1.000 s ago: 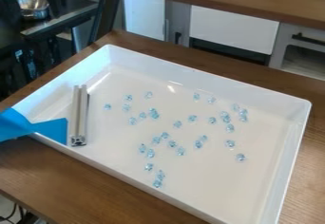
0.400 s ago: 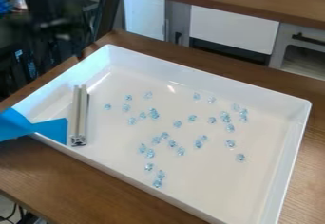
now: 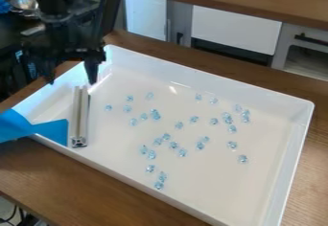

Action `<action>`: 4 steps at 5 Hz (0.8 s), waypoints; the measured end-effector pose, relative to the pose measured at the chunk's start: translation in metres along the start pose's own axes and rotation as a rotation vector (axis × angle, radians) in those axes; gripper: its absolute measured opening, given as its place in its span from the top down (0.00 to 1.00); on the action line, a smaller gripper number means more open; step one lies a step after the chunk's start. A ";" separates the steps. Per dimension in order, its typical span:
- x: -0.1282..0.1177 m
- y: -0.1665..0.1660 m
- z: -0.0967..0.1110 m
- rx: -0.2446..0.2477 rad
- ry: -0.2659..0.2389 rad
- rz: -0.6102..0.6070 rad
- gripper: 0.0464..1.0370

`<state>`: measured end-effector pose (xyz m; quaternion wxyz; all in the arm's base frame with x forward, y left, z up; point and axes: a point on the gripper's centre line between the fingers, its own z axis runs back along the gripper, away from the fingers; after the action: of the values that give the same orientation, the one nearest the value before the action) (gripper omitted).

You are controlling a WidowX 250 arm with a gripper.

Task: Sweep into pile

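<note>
The black gripper hangs at the upper left over the tray's left corner, its two fingers spread wide with nothing between them. Just below it, a grey metal bar lies lengthwise near the tray's left side, apart from the fingers. Several small clear-blue pieces are scattered over the middle and right of the white tray. A blue sheet-like piece overlaps the tray's left edge beside the bar's lower end.
The tray's raised walls surround the pieces on a brown wooden table. Behind stand a wooden ledge and white cabinets. A metal bowl is at the upper left.
The arm has come in from the upper left, and its gripper is now over the tray's left corner. The bar, the blue piece and the small pieces have stayed in place.
</note>
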<state>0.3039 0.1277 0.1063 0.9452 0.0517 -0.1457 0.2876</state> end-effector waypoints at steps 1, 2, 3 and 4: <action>-0.001 0.001 -0.007 0.016 -0.001 0.007 0.04; -0.002 0.001 -0.017 0.029 0.011 0.022 0.04; -0.001 0.002 -0.029 0.046 0.009 0.042 0.04; -0.003 0.005 -0.037 0.061 0.003 0.040 0.04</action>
<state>0.3078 0.1367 0.0696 0.9374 0.0772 -0.1362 0.3111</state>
